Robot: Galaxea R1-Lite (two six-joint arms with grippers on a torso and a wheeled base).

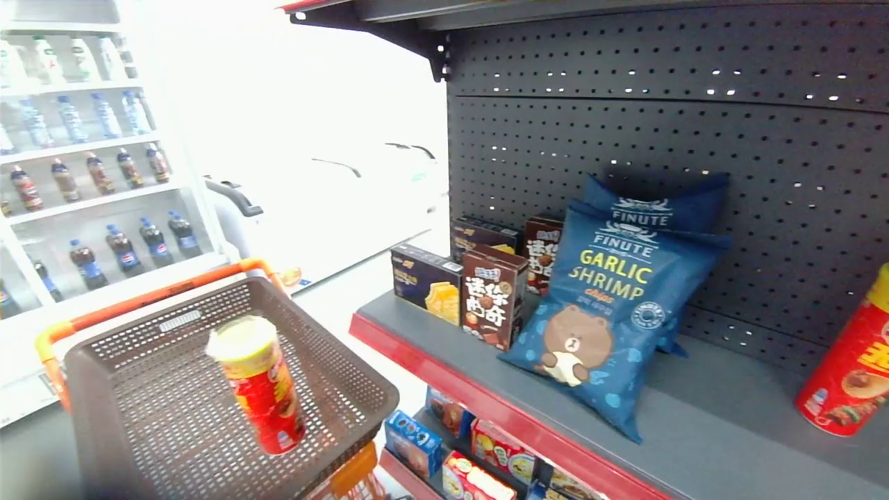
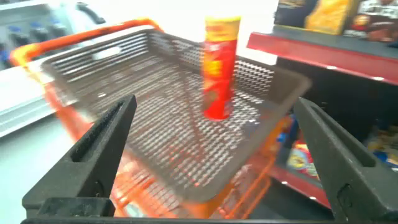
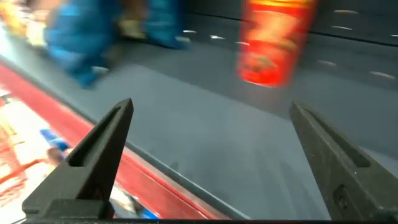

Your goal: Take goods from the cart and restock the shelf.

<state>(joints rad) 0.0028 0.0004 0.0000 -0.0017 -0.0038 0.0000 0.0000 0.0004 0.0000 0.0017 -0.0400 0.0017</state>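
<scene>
A red chips can with a yellow lid stands upright in the brown cart basket, which has an orange handle. From the left wrist view the same can stands in the basket, some way beyond my open left gripper, whose fingers hold nothing. A second red chips can stands on the grey shelf at the right. My open right gripper hovers over the shelf's front edge, short of that can.
Blue garlic shrimp bags lean on the pegboard mid-shelf, with brown snack boxes to their left. A lower shelf holds more packets. A drinks cooler stands far left. Bare shelf lies between the bags and the right can.
</scene>
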